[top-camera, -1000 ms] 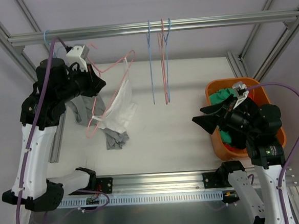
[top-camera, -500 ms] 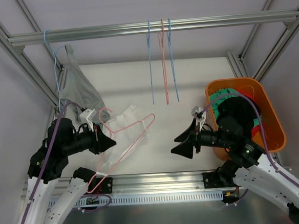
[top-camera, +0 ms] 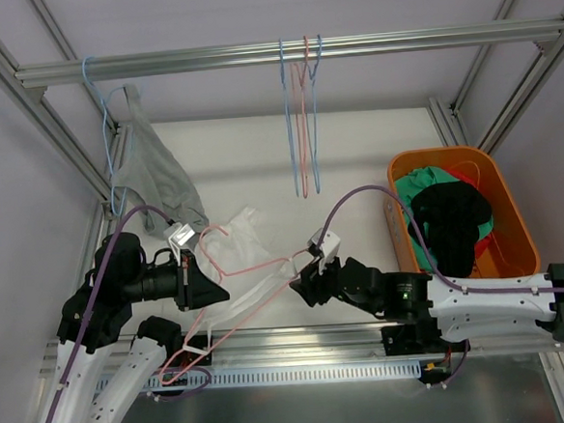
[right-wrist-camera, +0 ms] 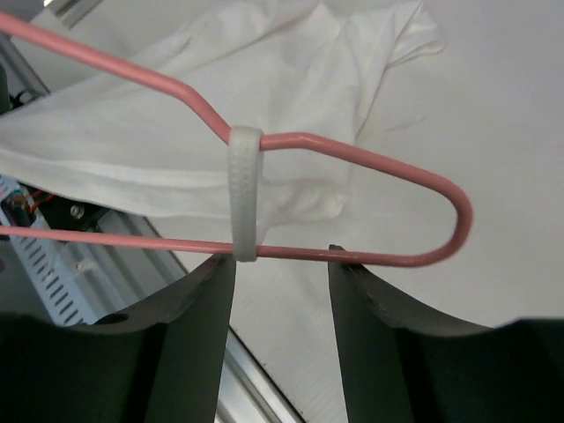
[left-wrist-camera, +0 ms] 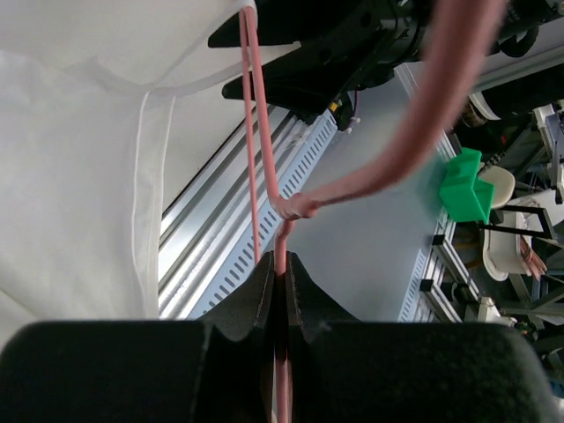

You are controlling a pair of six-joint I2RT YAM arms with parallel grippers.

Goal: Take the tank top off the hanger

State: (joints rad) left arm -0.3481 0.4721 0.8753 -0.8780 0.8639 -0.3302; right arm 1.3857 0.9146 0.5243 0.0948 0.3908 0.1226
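A pink wire hanger [top-camera: 263, 267] lies tilted low over the table with a white tank top [top-camera: 237, 236] draped on it. My left gripper [top-camera: 213, 292] is shut on the hanger's neck, the wire pinched between the fingers in the left wrist view [left-wrist-camera: 280, 264]. My right gripper [top-camera: 303, 287] is open at the hanger's right end. In the right wrist view the hanger's bottom wire [right-wrist-camera: 388, 257] crosses just above both fingertips, and a white strap [right-wrist-camera: 244, 194] loops round both wires beside the left finger [right-wrist-camera: 198, 300]. The tank top [right-wrist-camera: 264, 79] bunches behind.
A grey garment [top-camera: 155, 172] hangs on a blue hanger at the far left of the overhead rail [top-camera: 425, 40]. Bare blue and pink hangers [top-camera: 306, 132] hang mid-rail. An orange basket [top-camera: 515, 216] of clothes stands at the right. An aluminium rail [top-camera: 301, 341] runs along the near edge.
My left gripper has carried the hanger and tank top down from near the rail to low over the table. My right arm has swung from the basket leftwards to the hanger's end.
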